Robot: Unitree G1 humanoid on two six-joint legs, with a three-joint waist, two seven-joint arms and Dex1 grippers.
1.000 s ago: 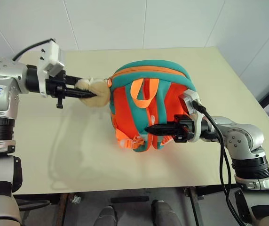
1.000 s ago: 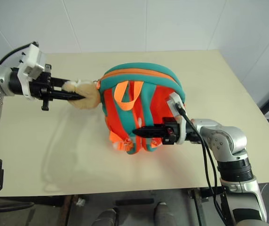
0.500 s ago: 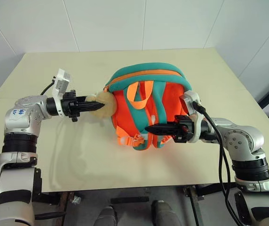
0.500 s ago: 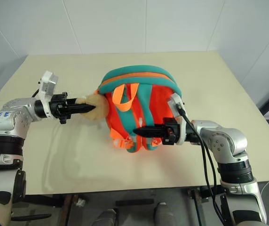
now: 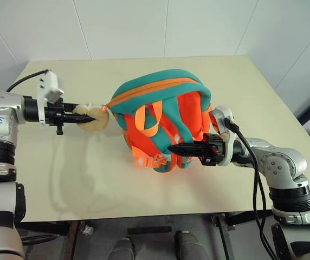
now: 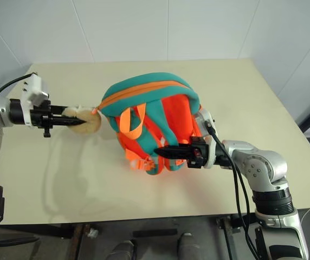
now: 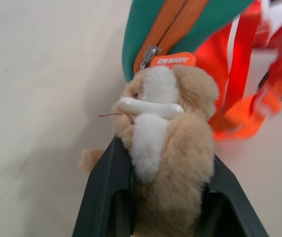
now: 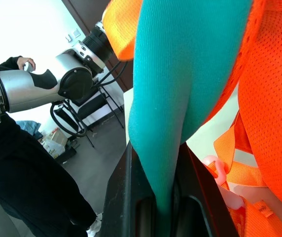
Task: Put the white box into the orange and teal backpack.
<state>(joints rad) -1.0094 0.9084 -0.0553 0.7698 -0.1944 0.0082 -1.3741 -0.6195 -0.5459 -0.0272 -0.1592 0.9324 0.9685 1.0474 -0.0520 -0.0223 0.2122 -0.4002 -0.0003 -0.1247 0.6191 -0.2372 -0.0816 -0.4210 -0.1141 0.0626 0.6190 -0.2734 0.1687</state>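
The orange and teal backpack [image 5: 163, 116] stands on the table, its straps facing me and its top leaning toward the left. My left gripper [image 5: 84, 116] is shut on the tan plush animal head [image 7: 165, 133], which hangs from the zipper end at the backpack's left side. In the left wrist view the black fingers [image 7: 106, 197] squeeze the plush from both sides. My right gripper [image 5: 173, 150] is shut on a teal strap [image 8: 180, 98] low on the backpack's front. The white box is out of view.
The beige table [image 5: 90, 179] has open surface left and right of the backpack, and its front edge lies close below my arms. A black cable [image 5: 255, 179] trails from my right wrist. A person in black clothing [image 8: 22, 177] stands on my side of the table.
My left gripper has moved left and a little down with the plush head, pulling the backpack's top over to the left. The right gripper has kept its place on the strap.
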